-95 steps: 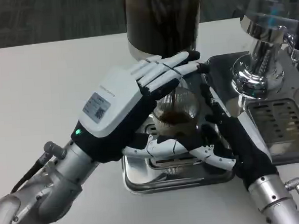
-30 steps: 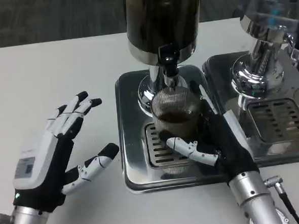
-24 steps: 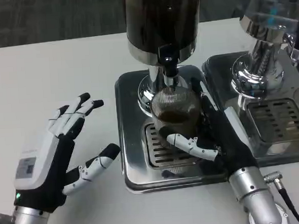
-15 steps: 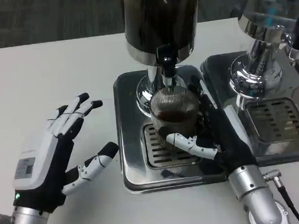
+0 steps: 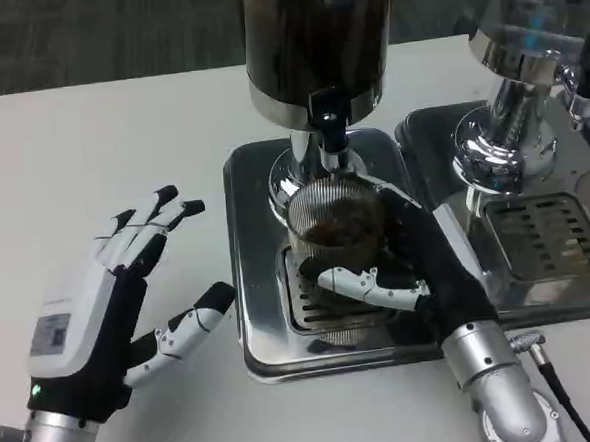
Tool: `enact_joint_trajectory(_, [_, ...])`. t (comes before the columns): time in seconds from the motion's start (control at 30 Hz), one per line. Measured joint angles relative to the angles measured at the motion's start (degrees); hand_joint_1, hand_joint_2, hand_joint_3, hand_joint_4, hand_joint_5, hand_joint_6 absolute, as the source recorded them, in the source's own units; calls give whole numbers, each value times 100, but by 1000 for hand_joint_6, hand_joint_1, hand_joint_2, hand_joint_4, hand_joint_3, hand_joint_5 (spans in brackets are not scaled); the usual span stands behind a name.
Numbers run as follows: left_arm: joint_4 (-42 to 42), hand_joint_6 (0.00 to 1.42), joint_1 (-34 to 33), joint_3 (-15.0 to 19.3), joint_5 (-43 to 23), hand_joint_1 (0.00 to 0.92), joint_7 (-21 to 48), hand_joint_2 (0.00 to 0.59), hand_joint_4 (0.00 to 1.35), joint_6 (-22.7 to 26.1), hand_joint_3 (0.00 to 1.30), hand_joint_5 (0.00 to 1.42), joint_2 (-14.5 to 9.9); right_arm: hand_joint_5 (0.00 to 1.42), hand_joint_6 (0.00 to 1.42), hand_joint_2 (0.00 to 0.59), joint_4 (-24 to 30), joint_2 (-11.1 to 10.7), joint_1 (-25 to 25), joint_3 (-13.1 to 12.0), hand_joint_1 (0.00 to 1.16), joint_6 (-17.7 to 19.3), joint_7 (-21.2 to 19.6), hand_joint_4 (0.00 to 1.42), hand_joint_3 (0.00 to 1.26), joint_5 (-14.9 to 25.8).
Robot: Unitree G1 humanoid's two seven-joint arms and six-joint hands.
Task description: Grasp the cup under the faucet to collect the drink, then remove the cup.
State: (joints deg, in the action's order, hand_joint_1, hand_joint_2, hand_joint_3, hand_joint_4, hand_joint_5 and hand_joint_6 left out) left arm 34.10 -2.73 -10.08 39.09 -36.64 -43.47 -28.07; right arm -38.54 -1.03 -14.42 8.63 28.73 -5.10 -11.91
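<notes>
Cup (image 5: 338, 228) is sitting under the faucet (image 5: 328, 119) while we are gripping it with our right hand (image 5: 418, 264), and our left hand (image 5: 105, 308) is hovering well apart, fingers spread, holding nothing.

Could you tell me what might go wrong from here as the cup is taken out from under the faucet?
The cup holds dark drink and sits right beneath the faucet; lifting it straight up could knock the rim against the spout and spill. The right hand wraps it from the side with its thumb across the front, so a loose hold on the ribbed wall might let it slip onto the drip tray. Late drips could miss the cup.
</notes>
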Motion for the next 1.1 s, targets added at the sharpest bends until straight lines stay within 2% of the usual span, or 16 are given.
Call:
enact_joint_trajectory(0.2, [-32, 118, 31, 1, -14, 0, 0, 206, 101, 27, 259, 221, 0, 554, 659, 184, -107, 151, -37, -118, 1013, 1, -221, 528, 463, 11])
enact_joint_trajectory(0.47, [-36, 118, 32, 1, -18, 0, 0, 206, 102, 33, 259, 226, 0, 603, 745, 162, -199, 266, -68, -219, 1052, 27, -343, 529, 514, 70])
enact_joint_trajectory(0.67, [-36, 119, 31, 0, -20, 0, 1, 207, 102, 33, 259, 227, 0, 649, 814, 148, -186, 276, -53, -275, 1071, 45, -528, 551, 523, 32])
enact_joint_trajectory(1.1, [-37, 121, 26, -19, -20, 0, 35, 207, 102, 32, 261, 242, -5, 695, 899, 134, 468, 248, 326, -320, 1069, 59, -898, 578, 537, -241])
